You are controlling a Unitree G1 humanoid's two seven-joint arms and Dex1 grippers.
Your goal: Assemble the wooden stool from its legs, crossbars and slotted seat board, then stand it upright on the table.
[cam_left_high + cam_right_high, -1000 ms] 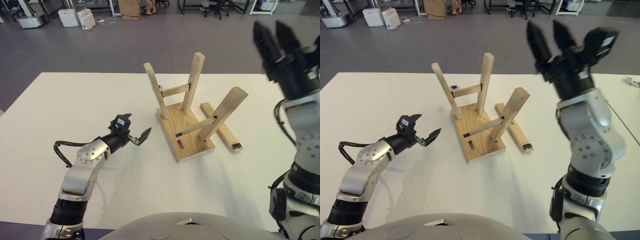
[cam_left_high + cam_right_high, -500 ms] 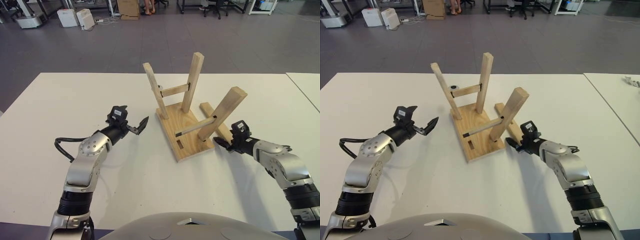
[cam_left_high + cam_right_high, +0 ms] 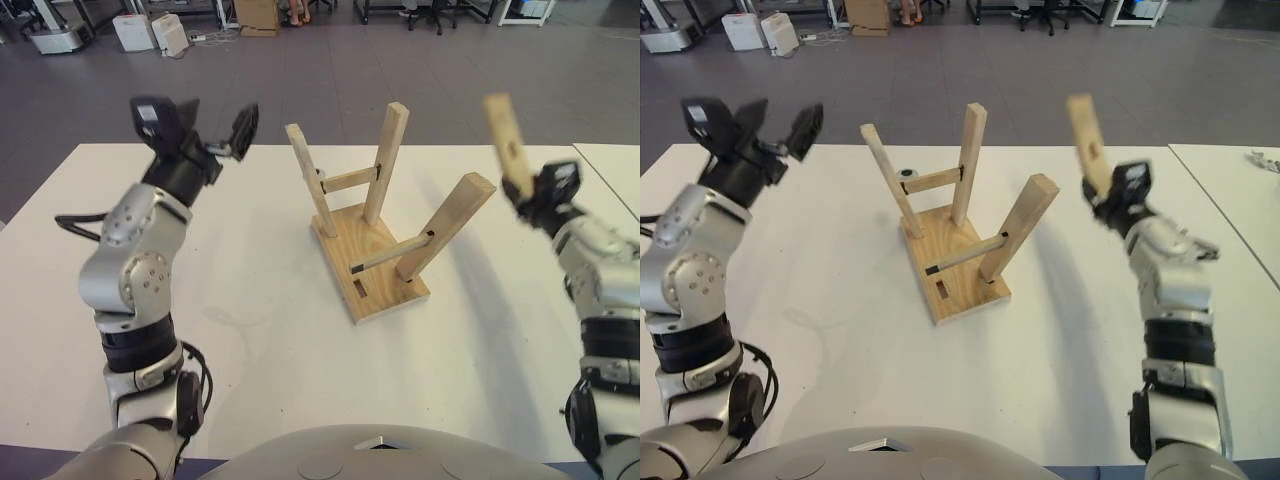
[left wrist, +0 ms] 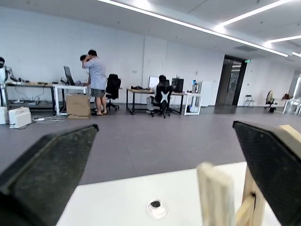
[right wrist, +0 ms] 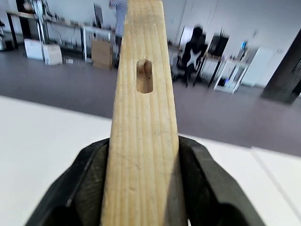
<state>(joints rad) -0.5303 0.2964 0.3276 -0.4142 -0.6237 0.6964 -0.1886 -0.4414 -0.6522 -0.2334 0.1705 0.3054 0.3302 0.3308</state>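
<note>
Black right gripper (image 3: 540,192) clamps a pale wooden leg (image 3: 503,140) with one slot hole, raised at 3 o'clock of the stool (image 3: 442,228). Left gripper (image 3: 200,128) spread wide, raised at 10 o'clock. Stool upside down mid-table: three legs and two crossbars (image 3: 350,181) stand on the seat board (image 3: 372,270). White table (image 3: 250,330), grey floor (image 3: 300,70), desks behind.

The left arm is bent upward, holding the left gripper (image 3: 200,124) high with its fingers (image 3: 244,127) spread wide. The right arm is raised, the right gripper (image 3: 540,191) clamped on a wooden leg (image 3: 502,138).
</note>
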